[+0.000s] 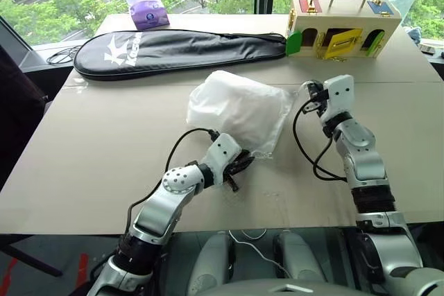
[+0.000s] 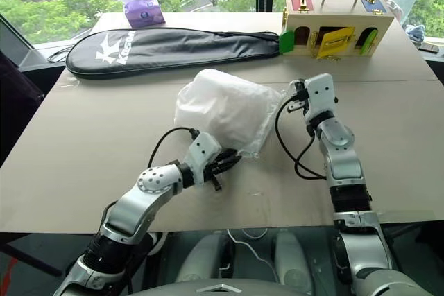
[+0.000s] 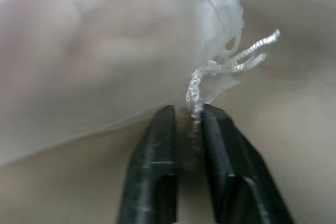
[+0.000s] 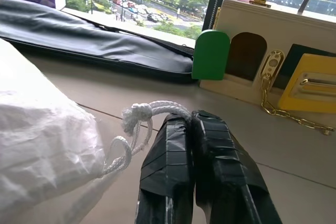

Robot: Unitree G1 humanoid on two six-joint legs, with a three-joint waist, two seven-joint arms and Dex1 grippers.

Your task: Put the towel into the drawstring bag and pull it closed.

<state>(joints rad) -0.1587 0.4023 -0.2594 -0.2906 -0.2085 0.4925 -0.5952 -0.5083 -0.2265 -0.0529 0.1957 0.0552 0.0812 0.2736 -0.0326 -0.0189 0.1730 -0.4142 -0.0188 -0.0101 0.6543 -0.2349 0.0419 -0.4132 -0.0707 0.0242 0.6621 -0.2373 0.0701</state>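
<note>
**One cord pinched, bag almost ready to be drawn shut**

The left gripper (image 3: 184, 129) has its fingers closing on a thin braided white cord (image 3: 195, 90) right where it leaves the flat mouth of the drawstring bag (image 1: 236, 107). The right gripper (image 4: 191, 124) has its fingers pressed together, with a knotted loop of cord (image 4: 139, 114) caught at their tips on the bag's other side.

The bag lies near the middle of the worktop (image 1: 104, 143), between the two arms, puffed up and rounded. A pale bulk fills it, which I take to be the towel, though through the translucent cloth I cannot make out its weave.

Bag and contents look very light and soft; nothing will resist, so the sack is likely to slide or lift with a pull rather than stay put. The fabric is thin and crinkly and could snag in the channel. The cords are the right hold: slim and slippery-looking, best gripped close to the knot so they cannot slip through.

Beyond the bag lie a long black racket cover (image 1: 173, 50), a purple-printed packet (image 1: 146, 8) and a wooden latch box (image 1: 343, 29), the cover close against the other two. The arms' own black cables (image 1: 305, 140) hang nearest; nothing blocks an outward pull.
</note>
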